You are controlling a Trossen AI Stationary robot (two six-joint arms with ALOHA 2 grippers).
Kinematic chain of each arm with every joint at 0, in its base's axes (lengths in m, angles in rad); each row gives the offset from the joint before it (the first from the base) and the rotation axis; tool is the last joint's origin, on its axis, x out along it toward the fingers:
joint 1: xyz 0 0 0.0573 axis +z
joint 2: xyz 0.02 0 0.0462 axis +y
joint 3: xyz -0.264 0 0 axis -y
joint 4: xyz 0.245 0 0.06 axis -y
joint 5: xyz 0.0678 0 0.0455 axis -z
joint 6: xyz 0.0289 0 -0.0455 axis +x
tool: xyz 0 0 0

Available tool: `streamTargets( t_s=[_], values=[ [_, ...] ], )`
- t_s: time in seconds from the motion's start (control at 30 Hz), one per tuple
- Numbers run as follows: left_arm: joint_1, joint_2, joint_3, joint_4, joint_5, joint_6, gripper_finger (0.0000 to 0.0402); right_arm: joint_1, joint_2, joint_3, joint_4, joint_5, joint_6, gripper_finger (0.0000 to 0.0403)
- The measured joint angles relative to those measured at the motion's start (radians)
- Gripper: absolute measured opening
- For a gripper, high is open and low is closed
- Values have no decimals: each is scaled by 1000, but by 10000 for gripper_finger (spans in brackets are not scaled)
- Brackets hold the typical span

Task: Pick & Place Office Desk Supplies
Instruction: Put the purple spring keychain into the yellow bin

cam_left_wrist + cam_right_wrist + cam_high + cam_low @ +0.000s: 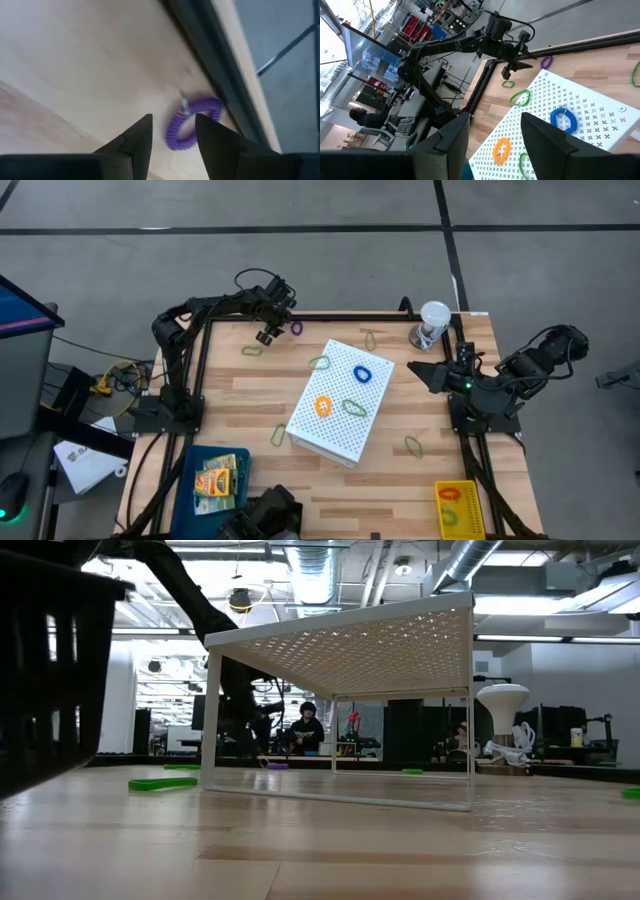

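High view showed a yellow bin (459,509) at the near right corner of the table (250,395), holding loops, and a blue tray (190,480) at the near left with a yellow-orange crayon box (214,483) and a green card box (227,463). Lay mid-table: white perforated shelf (340,402), tilted, carrying an orange loop (323,406), a blue loop (362,374) and two olive loops (354,408). Scattered around it on bare wood: further olive loops, one (413,446) to its near right, well apart. Waited at the right edge, fingers spread: right gripper (424,371). Stood behind it at the far right: lamp with white shade. Hung at the far edge: left gripper (268,334), fingers apart, pinching nothing, beside the purple loop (296,328), which lay flat just inside the black table frame (220,75).
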Motion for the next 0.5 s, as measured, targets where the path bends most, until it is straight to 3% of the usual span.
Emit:
streamTargets(
  t_s=[0.5],
  values=[
    [5,-1,1,7,-6,-19,136,1,-1,0,5,-2,17,175]
  ],
)
